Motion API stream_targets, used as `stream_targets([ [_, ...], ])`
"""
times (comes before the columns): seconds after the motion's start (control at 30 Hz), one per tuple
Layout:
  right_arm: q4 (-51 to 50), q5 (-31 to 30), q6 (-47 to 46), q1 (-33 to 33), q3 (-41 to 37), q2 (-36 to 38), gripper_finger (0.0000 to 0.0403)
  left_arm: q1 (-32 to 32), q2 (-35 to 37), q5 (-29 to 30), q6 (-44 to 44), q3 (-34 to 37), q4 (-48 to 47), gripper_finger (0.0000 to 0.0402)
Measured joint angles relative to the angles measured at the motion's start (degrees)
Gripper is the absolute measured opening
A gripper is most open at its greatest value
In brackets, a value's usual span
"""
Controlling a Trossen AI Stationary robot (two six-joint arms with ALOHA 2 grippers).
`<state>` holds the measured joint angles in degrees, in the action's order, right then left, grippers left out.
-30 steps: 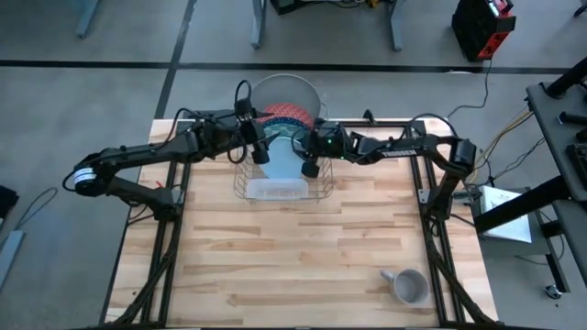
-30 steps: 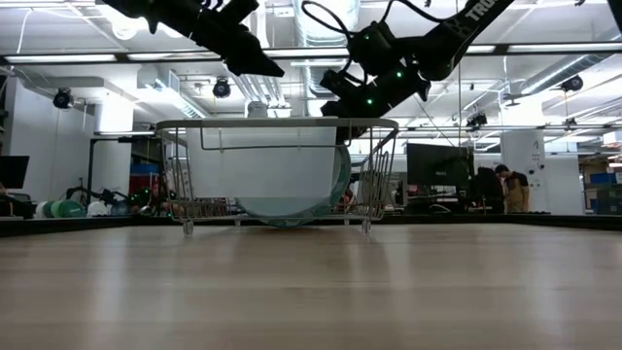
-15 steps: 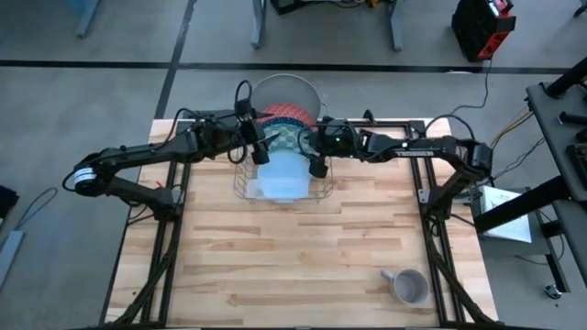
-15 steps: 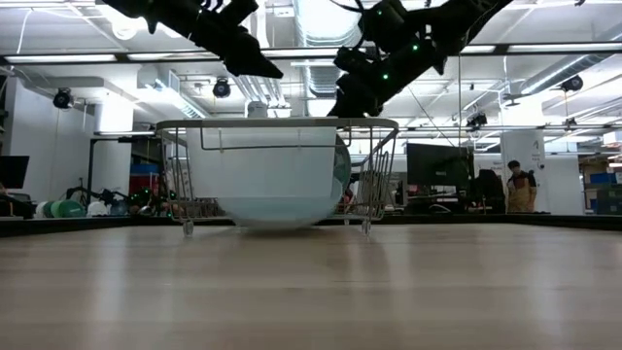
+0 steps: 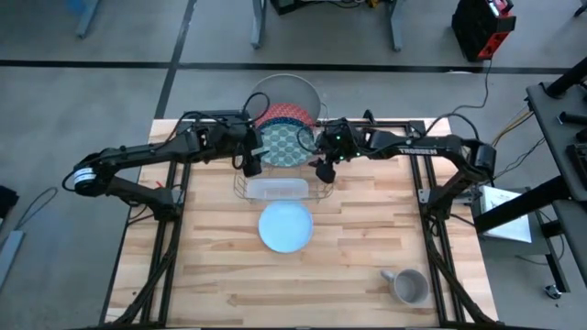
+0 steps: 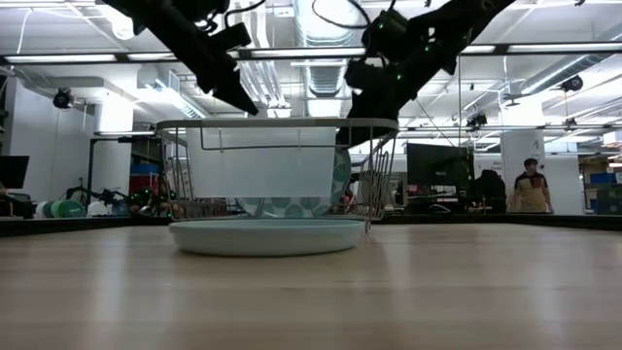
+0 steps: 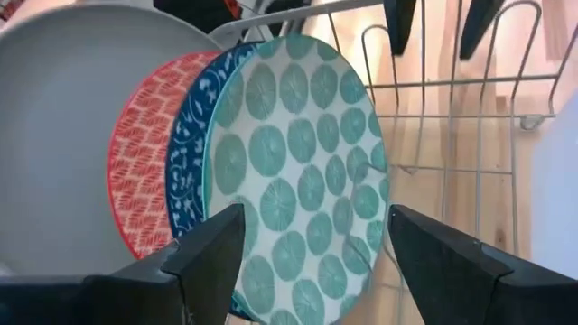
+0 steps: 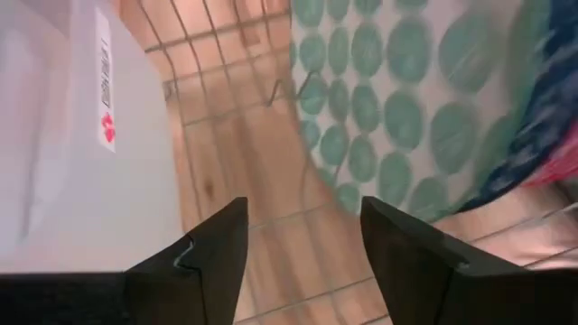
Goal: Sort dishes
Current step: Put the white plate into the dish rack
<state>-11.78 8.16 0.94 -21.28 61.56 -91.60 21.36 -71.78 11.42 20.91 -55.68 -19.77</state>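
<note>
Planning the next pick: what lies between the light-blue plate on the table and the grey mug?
In the high view, only bare wooden tabletop separates the round light-blue plate from the grey handled mug.

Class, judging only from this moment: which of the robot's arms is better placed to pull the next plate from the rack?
Probably left: the left gripper, open, faces the teal-dotted plate frontmost in the rack.

No word or number could be read for certain. A white label (image 8: pixel 107 81) stood on the pale plastic tray (image 8: pixel 54 144) in the wire rack (image 8: pixel 237 86). It bore a line of small dark print and a red mark, both too blurred to make out. The right arm (image 5: pixel 417 149) carried a short strip of white lettering along its link, too small to read.
</note>
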Motion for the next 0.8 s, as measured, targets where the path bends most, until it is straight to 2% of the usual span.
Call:
stream_targets([
  [0.2, -2.7, -0.8, 3.3, 0.3, 0.0, 7.6, 0.0188, -0.1, 1.2, -2.9, 1.0, -0.6, -1.9, 0.0242],
  [0.37, -10.4, -0.7, -2.5, 2.1, -0.2, 14.6, 0.0172, -2.8, 2.5, -4.5, 0.9, -3.7, -8.4, 0.0231],
  [0.5, -12.1, -0.7, -10.2, 5.5, -3.4, 18.3, 0.0158, -8.5, 2.5, -4.5, 1.6, -4.8, -11.9, 0.0216],
  [0.63, -11.9, -0.6, -19.2, 9.7, -7.5, 20.9, 0.0145, -16.4, 2.5, -3.8, 1.5, -4.7, -13.6, 0.0161],
  [0.8, -9.6, -1.0, -29.5, 15.4, -13.0, 20.9, 0.0131, -25.8, 2.5, -1.9, -4.7, -4.5, -18.0, 0.0053],
])
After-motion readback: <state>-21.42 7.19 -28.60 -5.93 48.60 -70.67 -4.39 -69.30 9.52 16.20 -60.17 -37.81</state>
